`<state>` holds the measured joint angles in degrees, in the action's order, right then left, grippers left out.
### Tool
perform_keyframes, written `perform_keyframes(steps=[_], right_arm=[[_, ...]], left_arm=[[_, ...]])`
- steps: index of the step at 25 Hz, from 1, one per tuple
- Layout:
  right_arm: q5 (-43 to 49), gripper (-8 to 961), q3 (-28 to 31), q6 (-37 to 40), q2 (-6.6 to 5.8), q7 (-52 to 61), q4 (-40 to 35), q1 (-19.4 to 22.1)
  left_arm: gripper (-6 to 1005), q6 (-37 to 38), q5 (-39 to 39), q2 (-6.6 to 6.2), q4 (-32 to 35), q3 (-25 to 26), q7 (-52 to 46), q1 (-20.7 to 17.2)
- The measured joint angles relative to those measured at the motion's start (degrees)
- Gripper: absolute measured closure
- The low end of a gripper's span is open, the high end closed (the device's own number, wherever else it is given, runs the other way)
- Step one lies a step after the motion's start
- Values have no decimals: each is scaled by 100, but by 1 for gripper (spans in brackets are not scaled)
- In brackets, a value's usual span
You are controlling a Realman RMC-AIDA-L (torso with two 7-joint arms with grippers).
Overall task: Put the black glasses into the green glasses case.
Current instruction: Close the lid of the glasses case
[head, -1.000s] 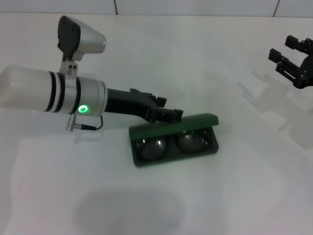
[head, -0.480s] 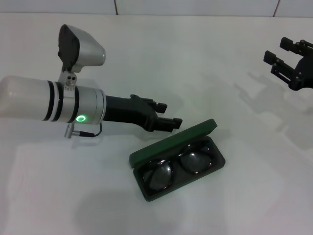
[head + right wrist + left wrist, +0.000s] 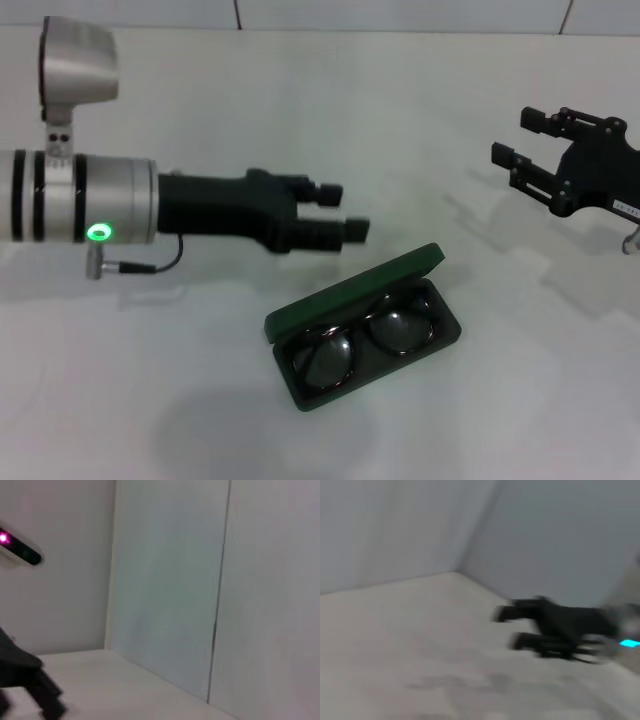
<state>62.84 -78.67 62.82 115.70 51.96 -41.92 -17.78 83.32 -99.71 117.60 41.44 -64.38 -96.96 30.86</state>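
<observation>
The green glasses case (image 3: pixel 352 283) lies open on the white table, lid tipped back. The black glasses (image 3: pixel 363 336) lie folded inside it, lenses up. My left gripper (image 3: pixel 343 209) is open and empty, hovering just behind and to the left of the case's lid, apart from it. My right gripper (image 3: pixel 514 137) is open and empty, in the air at the right, well away from the case. The left wrist view shows the right gripper (image 3: pixel 514 627) far off and blurred. The right wrist view shows mostly white wall and table, with a dark part of the left arm (image 3: pixel 27 677) at the lower left.
The white table (image 3: pixel 400 90) ends at a tiled wall at the back. Nothing else stands on it around the case.
The case's lid has swung open wider and the case has turned a little. My left gripper has drawn back and up from the lid. My right gripper has moved inward to the left.
</observation>
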Motion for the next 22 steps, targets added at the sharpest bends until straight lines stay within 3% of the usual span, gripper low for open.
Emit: perform_keyframes(steps=[6,13,22], right_arm=[[300,455,-77,225,-23,0,-167,-89],[654,455,-122,223,11,33,-460,-153],[671,454,-203,187,7,-17,-467,-167]], left_arm=[[253,776,-120,35,291,-39,-23,-156],[197,192,-742,210,331,-74,-61,-98],[170,24,-836,215,296,-348,-93,-37]])
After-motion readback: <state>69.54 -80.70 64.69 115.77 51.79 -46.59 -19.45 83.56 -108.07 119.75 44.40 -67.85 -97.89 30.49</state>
